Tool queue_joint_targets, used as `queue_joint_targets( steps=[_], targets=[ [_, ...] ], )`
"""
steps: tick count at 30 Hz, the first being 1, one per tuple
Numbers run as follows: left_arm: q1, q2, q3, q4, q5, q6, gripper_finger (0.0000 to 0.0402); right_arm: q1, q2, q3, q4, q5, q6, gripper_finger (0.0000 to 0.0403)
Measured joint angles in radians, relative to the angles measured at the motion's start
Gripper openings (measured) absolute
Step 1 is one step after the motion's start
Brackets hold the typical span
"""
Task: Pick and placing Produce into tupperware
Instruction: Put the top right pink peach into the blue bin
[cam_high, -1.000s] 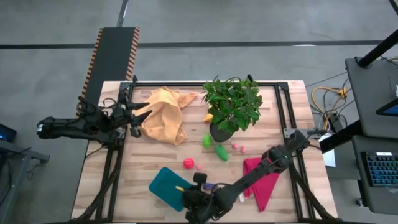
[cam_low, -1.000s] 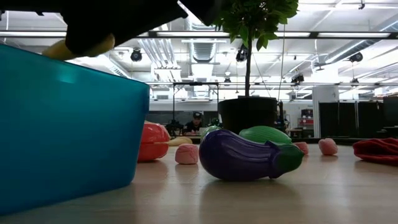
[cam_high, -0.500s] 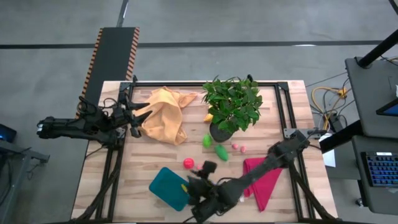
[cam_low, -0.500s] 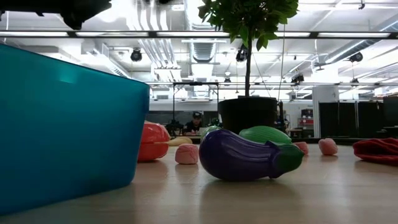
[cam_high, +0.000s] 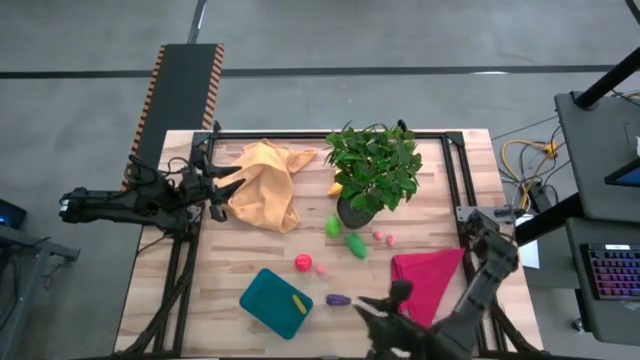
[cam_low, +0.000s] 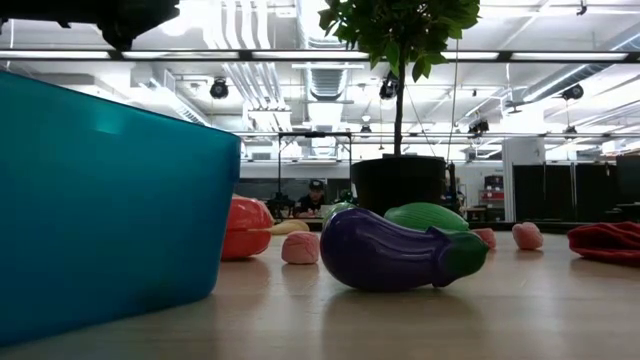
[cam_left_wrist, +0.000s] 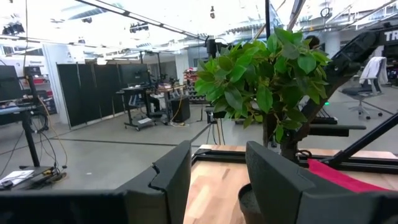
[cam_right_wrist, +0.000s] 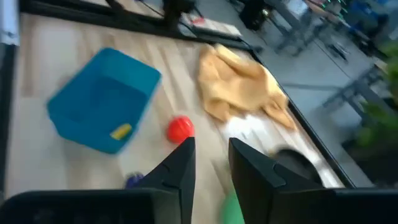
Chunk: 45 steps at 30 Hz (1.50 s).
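The teal tupperware (cam_high: 268, 300) stands near the table's front edge, with a yellow banana (cam_high: 298, 303) lying inside it on its bottom. A purple eggplant (cam_high: 338, 299) lies on the table just right of the tub. A red piece (cam_high: 303, 262), pink pieces (cam_high: 322, 268) and green pieces (cam_high: 355, 244) lie scattered farther back. My right gripper (cam_high: 368, 303) hangs right of the eggplant, open and with nothing in it (cam_right_wrist: 210, 163). My left gripper (cam_high: 222, 190) waits open at the far left beside the orange cloth (cam_high: 265, 185).
A potted plant (cam_high: 372, 170) stands at the back centre, behind the green pieces. A magenta cloth (cam_high: 425, 285) lies at the right, partly under my right arm. Black rails (cam_high: 455, 170) run along the table's far and side edges.
My right gripper has risen from over the tub and swung toward the table's right, turning as it went. The banana that hung at its fingers above the tub now lies inside the tub, apart from the gripper.
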Motion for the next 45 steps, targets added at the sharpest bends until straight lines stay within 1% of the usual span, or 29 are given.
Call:
queue_joint_targets(
  steps=[1,4,7,10,13,19,23,27,30,32,34,35,37,42,45],
  targets=[
    [0.000,0.000,0.000,0.000,0.000,0.000,0.0140,0.010,-0.003,-0.010,-0.042,0.000,0.085,0.0098],
    [0.000,0.000,0.000,0.001,0.000,0.000,0.0140,0.034,-0.040,-0.103,-0.013,0.037,0.109,0.0123],
    [0.000,0.000,0.000,0.001,0.000,0.000,0.0140,0.041,-0.090,-0.203,-0.032,0.045,0.230,0.0152],
    [0.000,0.000,0.000,0.003,0.000,0.001,0.0140,0.039,-0.153,-0.316,0.014,0.046,0.277,0.0174],
    [0.000,0.000,0.000,0.003,0.000,0.001,0.0140,0.036,-0.197,-0.408,0.092,0.048,0.311,0.0185],
    [0.000,0.000,0.000,0.003,0.000,0.001,0.0140,0.034,-0.281,-0.559,0.348,0.050,0.161,0.0182],
    [0.000,0.000,0.000,0.002,0.000,0.002,0.0140,0.013,-0.337,-0.650,0.534,0.004,0.056,0.0177],
    [0.000,0.000,0.000,0.003,0.000,0.002,0.0140,-0.021,-0.379,-0.715,0.753,-0.115,-0.090,0.0176],
    [0.000,0.000,0.000,0.003,0.000,0.002,0.0140,-0.041,-0.400,-0.748,0.905,-0.237,-0.254,0.0175],
    [0.000,-0.002,0.000,0.002,0.000,0.004,0.0140,-0.052,-0.409,-0.759,0.957,-0.317,-0.332,0.0176],
    [0.000,-0.002,0.000,0.003,0.000,0.006,0.0140,-0.059,-0.412,-0.768,0.940,-0.374,-0.345,0.0175],
    [0.000,-0.002,0.000,0.002,0.000,0.006,0.0140,-0.062,-0.416,-0.776,0.920,-0.392,-0.334,0.0175],
    [0.000,-0.001,0.000,0.002,0.000,0.008,0.0140,-0.069,-0.429,-0.802,0.854,-0.405,-0.260,0.0172],
    [0.000,-0.002,0.000,0.002,0.000,0.011,0.0140,-0.081,-0.483,-0.917,0.664,-0.392,0.042,0.0164],
    [0.000,-0.002,0.000,0.002,0.000,0.011,0.0140,-0.080,-0.529,-1.014,0.638,-0.353,0.195,0.0162]
  ],
)
